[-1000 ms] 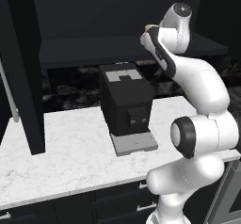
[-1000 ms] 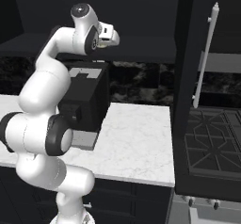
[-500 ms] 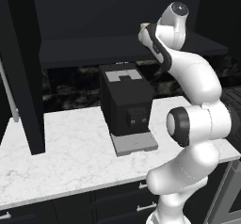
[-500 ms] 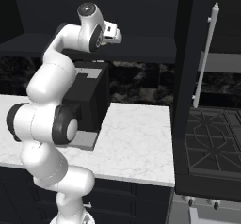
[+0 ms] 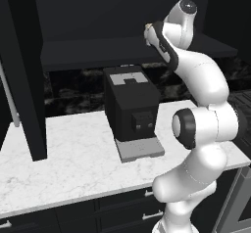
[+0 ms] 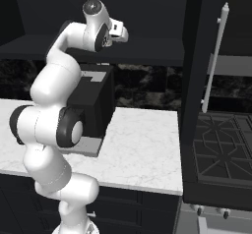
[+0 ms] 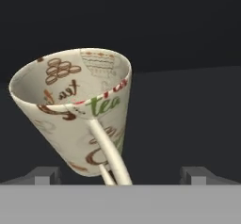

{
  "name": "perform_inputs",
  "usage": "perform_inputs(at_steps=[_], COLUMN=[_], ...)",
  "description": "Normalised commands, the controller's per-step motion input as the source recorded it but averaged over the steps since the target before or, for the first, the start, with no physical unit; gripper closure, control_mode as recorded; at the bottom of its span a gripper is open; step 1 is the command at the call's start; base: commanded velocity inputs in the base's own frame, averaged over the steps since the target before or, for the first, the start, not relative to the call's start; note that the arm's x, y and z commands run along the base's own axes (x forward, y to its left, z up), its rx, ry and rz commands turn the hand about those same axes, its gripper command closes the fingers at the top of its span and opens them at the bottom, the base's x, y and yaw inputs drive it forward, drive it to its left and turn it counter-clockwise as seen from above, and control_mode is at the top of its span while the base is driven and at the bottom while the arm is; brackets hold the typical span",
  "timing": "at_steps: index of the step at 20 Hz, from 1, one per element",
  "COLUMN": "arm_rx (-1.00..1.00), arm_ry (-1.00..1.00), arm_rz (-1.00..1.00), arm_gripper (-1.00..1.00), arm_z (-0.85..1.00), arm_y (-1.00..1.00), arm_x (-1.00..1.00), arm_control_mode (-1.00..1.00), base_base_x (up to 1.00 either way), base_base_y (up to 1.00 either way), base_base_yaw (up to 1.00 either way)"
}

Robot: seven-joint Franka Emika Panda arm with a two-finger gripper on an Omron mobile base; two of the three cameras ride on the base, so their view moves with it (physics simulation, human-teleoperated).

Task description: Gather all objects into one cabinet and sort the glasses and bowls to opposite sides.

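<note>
Dark cabinetry surrounds a white marble bench (image 5: 73,163) that runs along the wall, with a black patterned backsplash behind it. Overhead, the near-black wall cabinet (image 5: 122,11) stands open, its dark inner shelf (image 5: 98,56) exposed; the tall door (image 6: 199,80) hangs open at the right and carries a long slim white bar handle (image 6: 214,56). A second open door (image 5: 24,75) reaches down to the bench on the left. A black boxy coffee machine (image 5: 131,104) sits on the bench below the shelf, with a grey drip tray (image 5: 139,148) at its foot. A black stove top (image 6: 219,152) lies to the right of the bench.

The white arm rises from the base, folds at a dark elbow joint and reaches up to shelf height, wrist turned toward the cabinet interior.

In the hand view, a cream patterned mug (image 7: 77,108) with a slim handle is tilted, mouth up toward the camera, printed with brown coffee motifs and the word "tea". It sits against the dark cabinet interior, close in front of the gripper (image 7: 120,173). The fingers (image 7: 44,174) stand fully apart, well clear of the mug on either side, holding nothing.
</note>
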Motion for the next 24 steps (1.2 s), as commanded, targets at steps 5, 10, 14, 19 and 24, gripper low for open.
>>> perform_inputs(at_steps=[5,10,14,19,24], arm_rx=[0.00,0.00,0.00,0.01,0.00], arm_ry=[-0.16,-0.05,0.00,0.00,-0.03], arm_rz=[0.00,0.00,0.00,0.00,0.00], arm_gripper=[-1.00,1.00,1.00,1.00,1.00], arm_z=[0.09,-0.10,-0.17,-0.06,0.00], arm_y=[0.00,0.02,0.00,0.00,0.00], arm_x=[0.00,0.08,0.23,0.18,-0.04], arm_control_mode=[-1.00,-1.00,-1.00,-1.00,-1.00], base_base_x=[0.00,0.00,0.00,0.00,0.00], base_base_y=[0.00,0.00,0.00,0.00,0.00], base_base_yaw=[0.00,0.00,0.00,0.00,0.00])
